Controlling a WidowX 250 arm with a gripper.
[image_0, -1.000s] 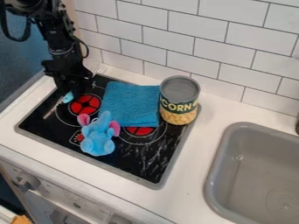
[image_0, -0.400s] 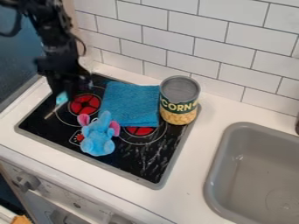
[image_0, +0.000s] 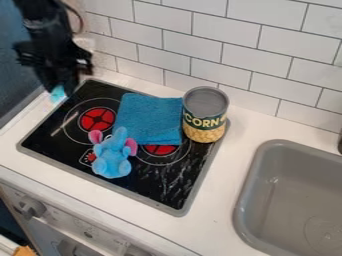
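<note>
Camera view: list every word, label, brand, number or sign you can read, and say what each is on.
"CORN": on the dark green band of the upright cylindrical metal can with a green and yellow label.
Small red-and-white marking on the black glass stovetop: too small to read.
Marks on the white front panel with knobs: too small to read.

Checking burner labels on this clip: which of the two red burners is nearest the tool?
The red burner farther from the can is nearest the tool; the other burner is partly under the blue cloth.
</note>
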